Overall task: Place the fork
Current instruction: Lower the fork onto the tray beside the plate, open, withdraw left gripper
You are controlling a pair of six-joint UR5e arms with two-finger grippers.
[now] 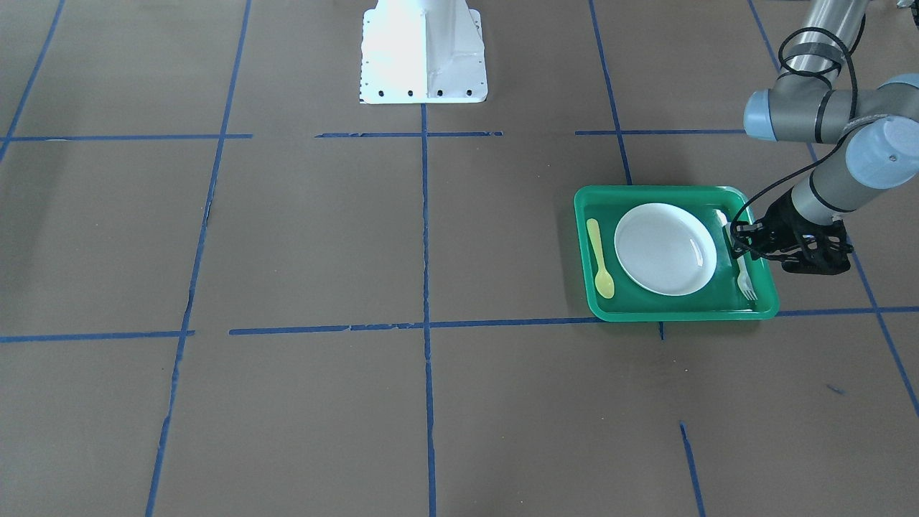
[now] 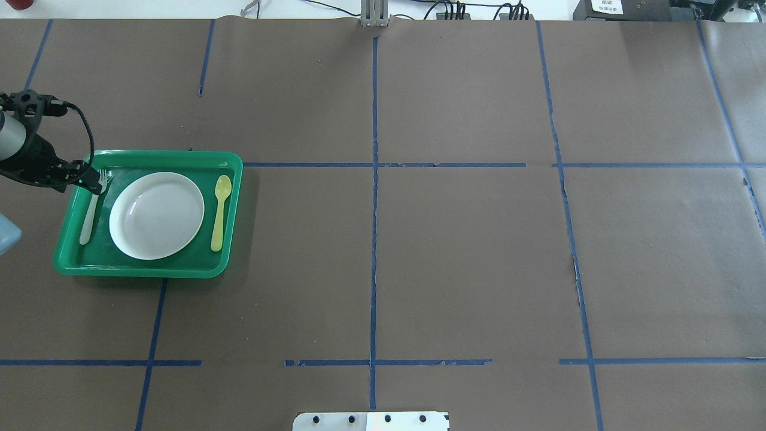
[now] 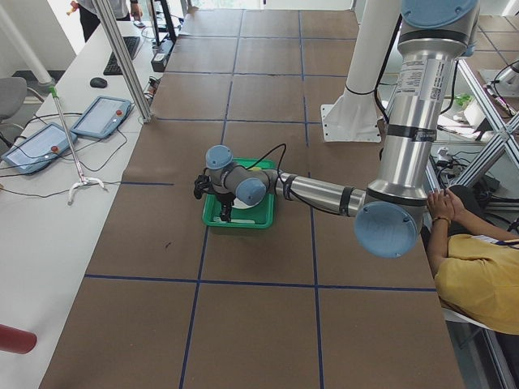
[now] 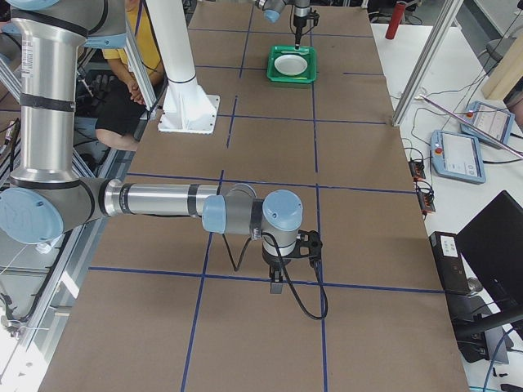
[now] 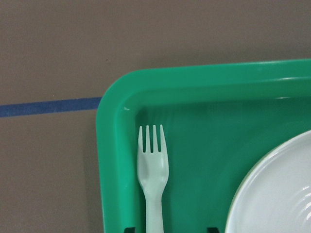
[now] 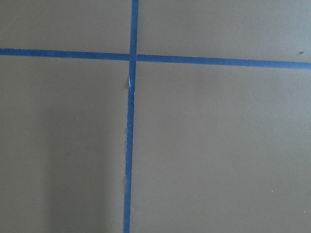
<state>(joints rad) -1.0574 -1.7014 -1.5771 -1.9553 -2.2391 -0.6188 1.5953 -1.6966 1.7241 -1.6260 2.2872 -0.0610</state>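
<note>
The pale whitish fork (image 2: 88, 220) lies flat in the green tray (image 2: 137, 270), along the tray's left side beside the white plate (image 2: 157, 214). My left gripper (image 2: 91, 181) hovers over the fork near its tine end. In the left wrist view the fork (image 5: 153, 170) lies on the tray (image 5: 109, 145) and its handle runs down between the two dark fingertips (image 5: 129, 229) at the bottom edge, which stand wide apart. The left gripper (image 1: 739, 243) is open and holds nothing. My right gripper (image 4: 282, 278) shows only in the exterior right view, so I cannot tell whether it is open or closed, but it holds nothing.
A yellow-green spoon (image 2: 219, 206) lies in the tray on the plate's other side. The tray sits near the table's left end (image 1: 675, 314). Blue tape lines cross the brown table. The robot's white base (image 1: 423, 57) stands at the table's edge.
</note>
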